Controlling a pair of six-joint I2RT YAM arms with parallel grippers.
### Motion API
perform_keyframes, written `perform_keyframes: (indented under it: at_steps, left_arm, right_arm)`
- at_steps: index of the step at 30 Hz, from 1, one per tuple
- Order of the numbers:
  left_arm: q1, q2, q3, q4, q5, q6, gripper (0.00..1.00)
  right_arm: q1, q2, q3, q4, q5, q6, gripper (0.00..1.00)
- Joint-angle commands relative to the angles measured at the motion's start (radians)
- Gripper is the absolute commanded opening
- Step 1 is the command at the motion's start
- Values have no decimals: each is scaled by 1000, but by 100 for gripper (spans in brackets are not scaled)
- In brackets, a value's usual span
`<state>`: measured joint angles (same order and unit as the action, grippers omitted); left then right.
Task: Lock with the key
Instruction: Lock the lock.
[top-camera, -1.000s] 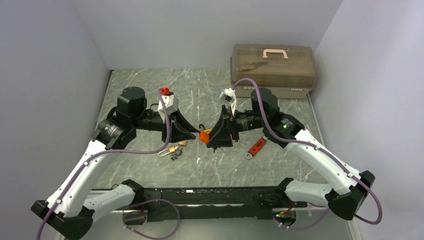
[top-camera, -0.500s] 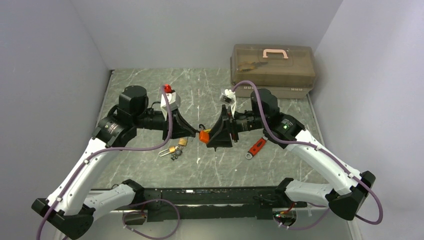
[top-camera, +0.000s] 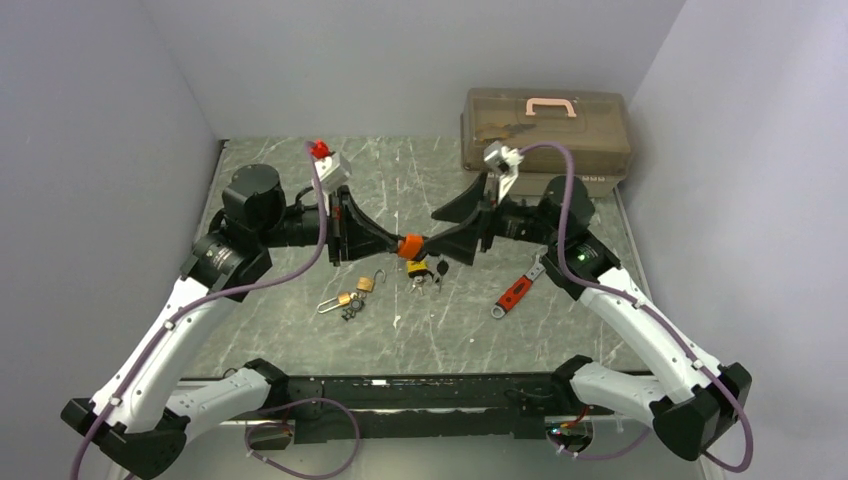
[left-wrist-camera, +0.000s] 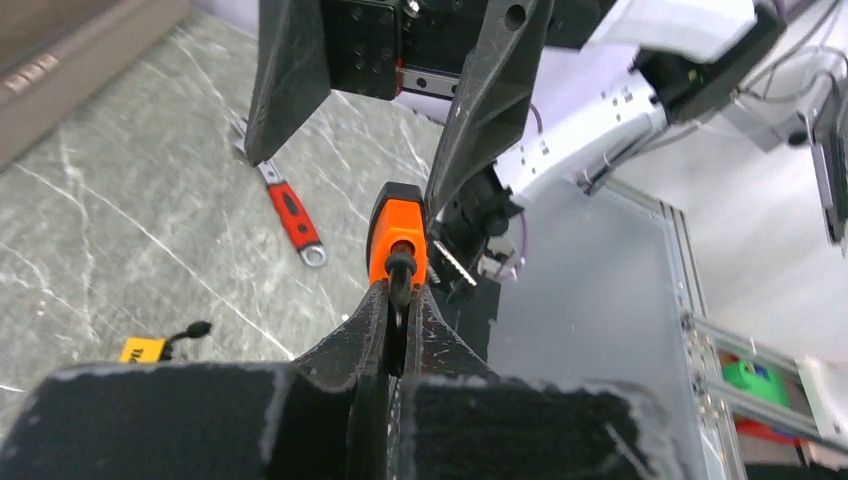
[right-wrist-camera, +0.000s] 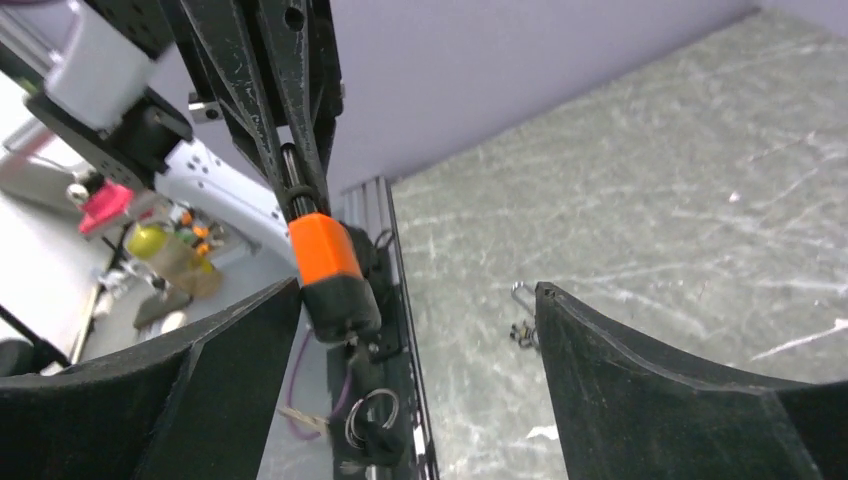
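An orange-and-black padlock hangs in the air over the middle of the table. My left gripper is shut on its shackle, the orange body sticking out past the fingertips. A key sits in the lock's underside, with a ring of further keys dangling below it. My right gripper stands wide open around the padlock, which is close to its left finger; I cannot tell whether they touch.
On the table lie a brass padlock with keys, a red-handled wrench and a small yellow item. A brown toolbox with a pink handle stands at the back right.
My right gripper has opened, let go of the padlock's body and moved towards the back of the table. The left gripper has shut on the shackle, and the lock now hangs from it with the keys showing.
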<state>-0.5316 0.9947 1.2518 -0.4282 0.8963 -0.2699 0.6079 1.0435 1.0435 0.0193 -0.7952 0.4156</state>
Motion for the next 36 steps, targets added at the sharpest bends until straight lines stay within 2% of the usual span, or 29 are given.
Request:
perform_keyframes:
  at_steps: [1,4,7,14,18,24,32,36]
  left_arm:
    - [-3,-25,86,196,-49,-164,0]
    - [-3,-12,120,211,-85,-210,0]
    - [-4,-2,135,235,-108,-250,0]
    - [-3,15,145,285,-123,-304,0]
    - [-3,25,140,308,-113,-318,0]
    - [-3,20,128,330,-114,-321,0]
    - [-3,12,123,335,-117,-311,0]
    - [-2,12,116,333,-116,-307,0]
  right_arm:
    - [-99,-12,-38,420,-117,203,86]
    - [-101,22,2,464,-149,223,80]
    - [-102,51,5,574,-184,295,79]
    - [-96,82,33,674,-195,365,79]
    - [-71,92,69,631,-184,333,76]
    - [-11,109,107,527,-170,253,61]
    - [-6,94,89,489,-141,221,54]
    - [-6,100,91,509,-142,244,43]
